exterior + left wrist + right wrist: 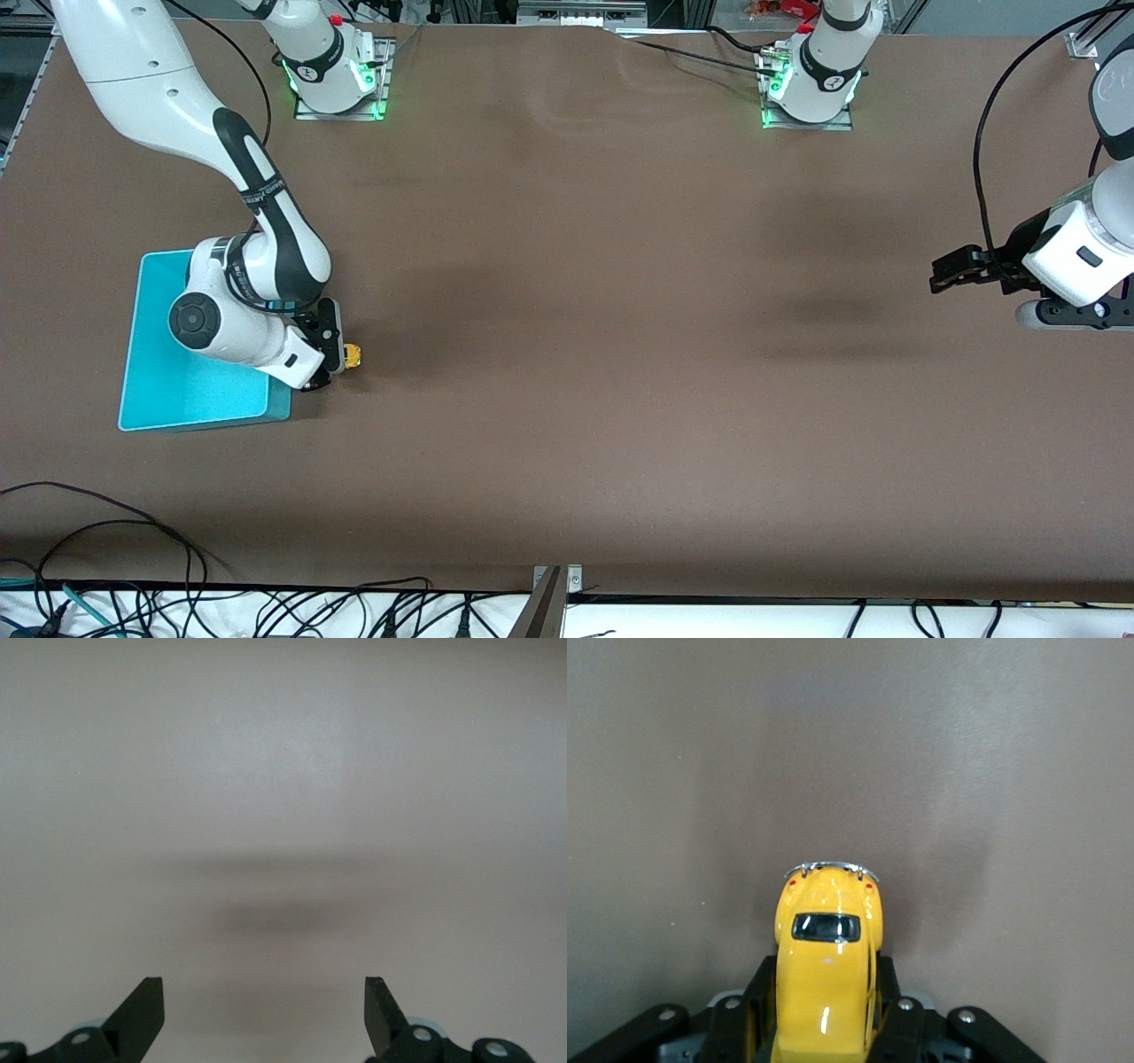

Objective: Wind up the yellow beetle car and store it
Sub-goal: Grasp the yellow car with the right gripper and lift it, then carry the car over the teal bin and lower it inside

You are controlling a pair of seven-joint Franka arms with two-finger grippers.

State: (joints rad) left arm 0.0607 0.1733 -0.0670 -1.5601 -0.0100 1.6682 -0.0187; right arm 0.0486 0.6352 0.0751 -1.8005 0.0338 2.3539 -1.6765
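Brown table (620, 354), turquoise bin (177, 390)

One yellow beetle car (353, 356), one turquoise bin (159, 390)

In the front view the white right arm covers one corner of the flat turquoise plastic bin (168, 390) and most of the small yellow beetle-shaped toy car (353, 356), toward 3 o'clock of that bin. In the right wrist view the picture's edge cuts off the car's (824, 983) end between the right gripper's (824, 1028) fingers.
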